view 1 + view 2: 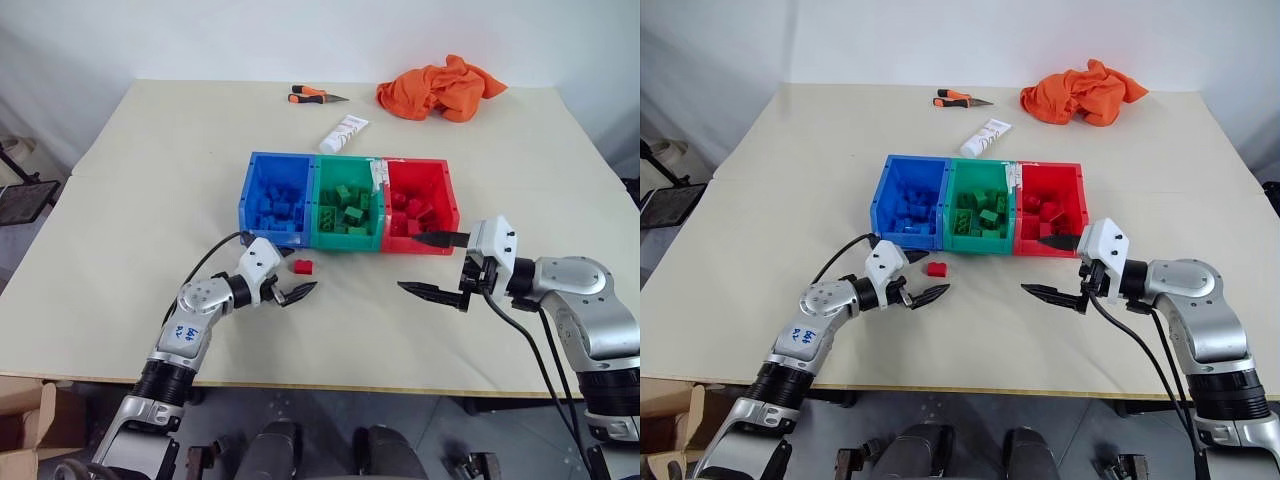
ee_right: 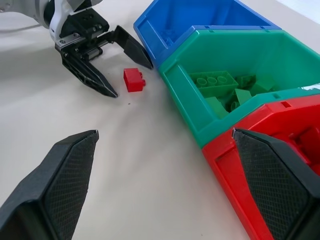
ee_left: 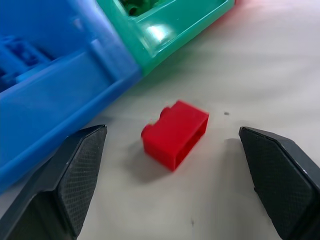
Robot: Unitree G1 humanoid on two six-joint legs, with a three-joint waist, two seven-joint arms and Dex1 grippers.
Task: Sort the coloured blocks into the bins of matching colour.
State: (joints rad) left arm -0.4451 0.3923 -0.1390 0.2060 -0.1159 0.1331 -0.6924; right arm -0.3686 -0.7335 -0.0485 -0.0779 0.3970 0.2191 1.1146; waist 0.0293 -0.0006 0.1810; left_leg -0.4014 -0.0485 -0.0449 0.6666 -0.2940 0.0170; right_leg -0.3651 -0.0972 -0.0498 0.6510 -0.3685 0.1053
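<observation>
Left gripper (image 1: pixel 286 278) fingers spread — right gripper (image 1: pixel 435 265) likewise

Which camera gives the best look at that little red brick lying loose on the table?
The left wrist view: the red brick lies large between the open left gripper fingers, its hollow end showing. The head views show a small speck before the bins; the right wrist view shows it small.

Blue handwritten marks on a white sticker (image 1: pixel 187 333) on the left forearm, too small to read. Faint print on the white tube (image 1: pixel 344 133), likewise not legible. No other text, number or brand readable anywhere.
</observation>
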